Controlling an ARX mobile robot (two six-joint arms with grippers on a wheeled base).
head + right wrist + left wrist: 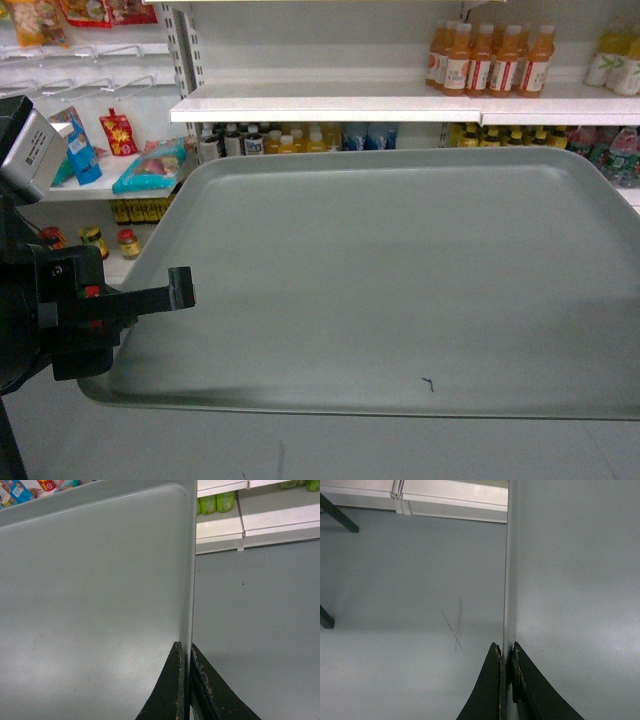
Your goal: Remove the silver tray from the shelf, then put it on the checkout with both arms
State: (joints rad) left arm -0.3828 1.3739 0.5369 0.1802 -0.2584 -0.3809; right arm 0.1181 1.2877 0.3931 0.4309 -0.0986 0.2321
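— Left claw [506, 667], status?
— Clamped on the silver tray [400, 270] at its left rim, one finger above, one below.
— Right claw [187, 662]?
— Pinching the tray's opposite rim; out of the head view.
— Tray position?
— Held level in the air, off the shelf [320, 103], which stands behind it with orange bottles [490, 58]. Grey floor [410, 580] lies beneath.
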